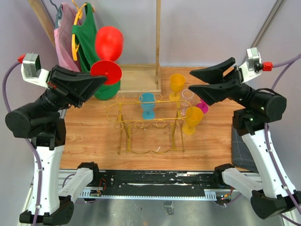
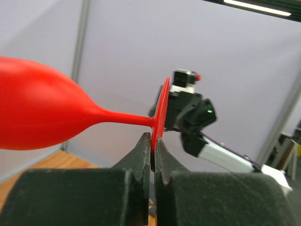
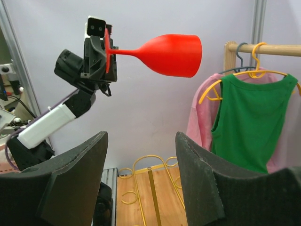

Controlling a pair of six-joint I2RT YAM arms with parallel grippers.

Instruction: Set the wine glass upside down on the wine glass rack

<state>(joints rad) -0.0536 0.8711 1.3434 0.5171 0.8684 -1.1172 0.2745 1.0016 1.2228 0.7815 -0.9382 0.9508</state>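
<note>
One red wine glass (image 1: 108, 43) in pinch of left gripper (image 1: 101, 80) — one gold rack (image 1: 141, 119) — right gripper (image 1: 192, 80) spread

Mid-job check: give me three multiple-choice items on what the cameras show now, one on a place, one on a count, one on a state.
1. Where does the left gripper grip the red glass?
A the bowl
B the stem
C the foot
2. How many yellow glasses stand on the table?
A two
B none
C four
3. The right gripper is:
A shut on a glass
B open and empty
C shut on a hanger

Answers:
1 C: the gripper pinches the rim of the flat foot.
2 A: one stands behind the rack, one by its right end.
3 B: nothing sits in its wide gap.
</note>
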